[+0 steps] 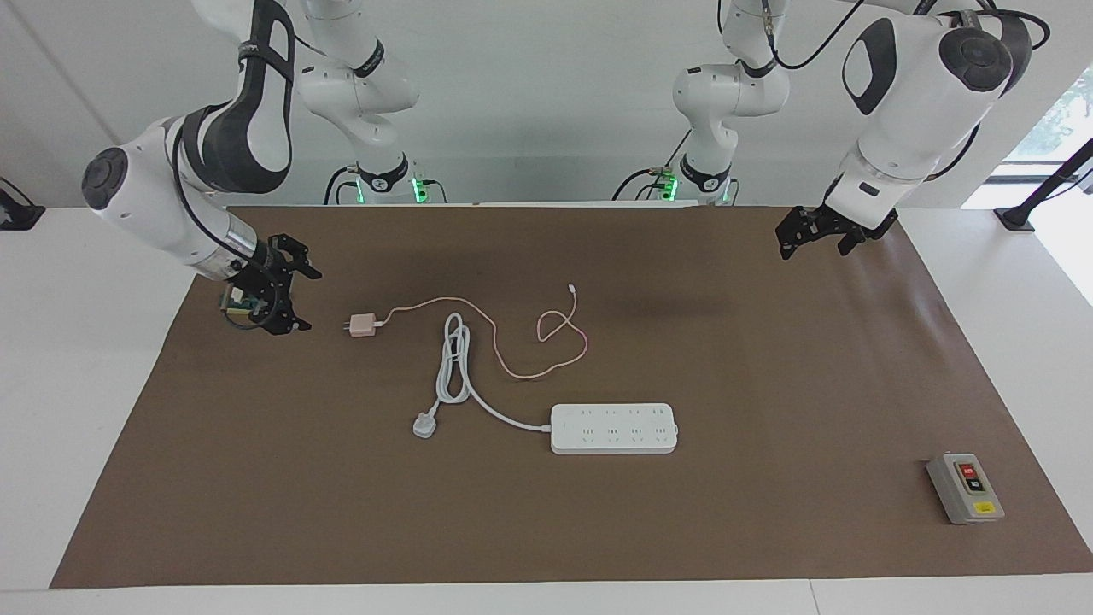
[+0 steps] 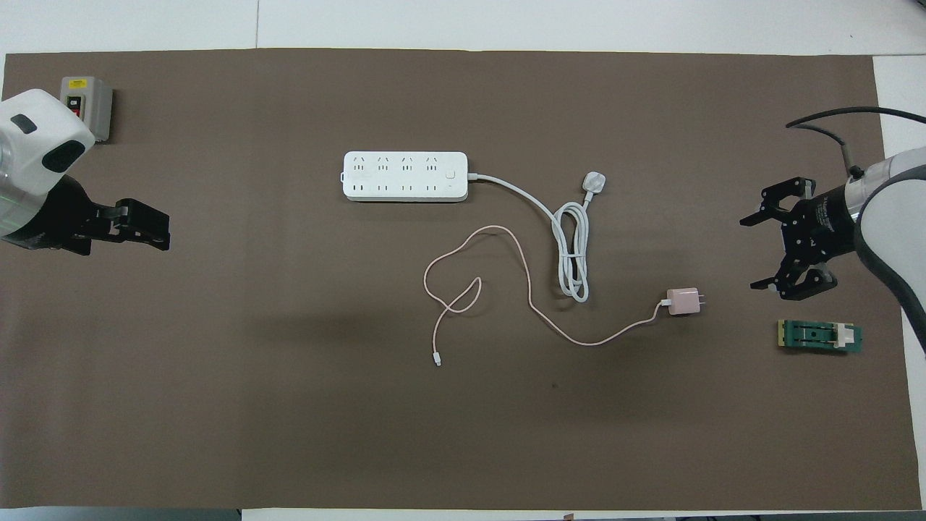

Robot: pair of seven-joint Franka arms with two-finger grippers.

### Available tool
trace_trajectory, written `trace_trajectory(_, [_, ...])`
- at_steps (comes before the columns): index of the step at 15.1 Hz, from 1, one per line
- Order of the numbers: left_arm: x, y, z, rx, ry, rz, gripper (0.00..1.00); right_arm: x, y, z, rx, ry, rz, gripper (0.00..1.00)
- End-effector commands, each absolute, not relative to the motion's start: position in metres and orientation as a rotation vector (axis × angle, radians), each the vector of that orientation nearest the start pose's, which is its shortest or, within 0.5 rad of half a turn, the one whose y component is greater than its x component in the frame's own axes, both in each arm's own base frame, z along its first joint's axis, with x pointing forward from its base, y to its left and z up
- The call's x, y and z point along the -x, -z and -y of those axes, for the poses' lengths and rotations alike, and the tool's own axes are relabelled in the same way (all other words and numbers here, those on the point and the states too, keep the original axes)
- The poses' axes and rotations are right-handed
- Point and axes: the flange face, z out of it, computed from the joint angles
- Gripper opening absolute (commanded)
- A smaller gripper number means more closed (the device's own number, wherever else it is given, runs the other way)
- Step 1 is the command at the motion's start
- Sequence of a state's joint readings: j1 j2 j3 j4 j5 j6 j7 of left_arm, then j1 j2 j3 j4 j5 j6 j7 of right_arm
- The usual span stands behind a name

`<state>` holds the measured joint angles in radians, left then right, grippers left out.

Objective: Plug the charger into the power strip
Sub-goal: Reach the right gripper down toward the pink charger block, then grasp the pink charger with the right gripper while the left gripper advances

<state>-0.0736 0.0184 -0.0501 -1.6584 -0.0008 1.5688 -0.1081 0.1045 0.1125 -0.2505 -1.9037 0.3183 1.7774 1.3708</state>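
Two arms, one clear pick: power strip [image 2: 405, 176] lies mid-mat, long axis along the table's length. Right gripper [image 2: 768, 252] – fingers spread, holding nothing – hangs over the mat beside the charger [image 2: 682, 302], which sits at its 8 o'clock overhead, prongs toward it. Left gripper [image 2: 148, 226] waits released at its own end, well apart.

The right end effector [image 1: 295, 299] partly hides the green block [image 1: 235, 306].
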Motion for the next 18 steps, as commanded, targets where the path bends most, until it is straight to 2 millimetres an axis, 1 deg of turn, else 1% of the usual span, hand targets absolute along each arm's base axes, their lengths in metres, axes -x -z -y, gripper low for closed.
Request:
trace_trajectory(1, [-0.556,-0.583,0.066,3.123,-0.176,-0.034,1.0,-0.544,-0.405,0.048,2.024,-0.552,-2.141,1.0])
trace_trajectory(2, [-0.565,-0.591,0.064,3.129,-0.148,-0.022,1.0,-0.537,-0.398,0.048,1.991,-0.566,-2.144,1.0])
trace_trajectory(4, [-0.566,-0.6,0.055,3.135,-0.164,0.023,1.0,-0.525,-0.384,0.048,1.955,-0.549,-2.142,1.0])
trace_trajectory(5, [-0.566,-0.6,0.05,3.153,-0.175,0.044,1.0,-0.522,-0.378,0.048,1.929,-0.537,-2.15,1.0])
trace_trajectory(7, [-0.565,-0.602,0.042,3.197,-0.181,0.084,1.0,-0.523,-0.371,0.05,1.89,-0.545,-2.156,1.0])
trace_trajectory(8, [-0.566,-0.603,0.037,3.246,-0.192,0.149,1.0,-0.523,-0.369,0.049,1.892,-0.537,-2.143,1.0])
trace_trajectory(9, [-0.567,-0.602,0.034,3.31,-0.213,0.25,1.0,-0.52,-0.366,0.047,1.899,-0.542,-2.133,1.0])
trace_trajectory(10, [-0.568,-0.603,0.033,3.374,-0.236,0.332,1.0,-0.516,-0.36,0.044,1.897,-0.547,-2.128,1.0])
trace_trajectory(11, [-0.569,-0.604,0.035,3.432,-0.26,0.359,1.0,-0.513,-0.356,0.041,1.894,-0.54,-2.109,1.0])
trace_trajectory(12, [-0.57,-0.603,0.039,3.461,-0.269,0.338,1.0,-0.51,-0.35,0.041,1.904,-0.537,-2.095,1.0])
trace_trajectory(13, [-0.573,-0.597,0.045,3.466,-0.291,0.32,1.0,-0.51,-0.348,0.041,1.911,-0.526,-2.088,1.0])
trace_trajectory(14, [-0.577,-0.585,0.054,3.482,-0.346,0.303,1.0,-0.509,-0.348,0.042,1.911,-0.528,-2.088,1.0])
trace_trajectory(16, [-0.581,-0.584,0.073,3.655,-0.453,0.321,1.0,-0.508,-0.346,0.042,1.914,-0.522,-2.086,1.0])
trace_trajectory(18, [-0.591,-0.57,0.09,3.776,-0.543,0.347,1.0,-0.506,-0.34,0.039,1.897,-0.528,-2.076,1.0])
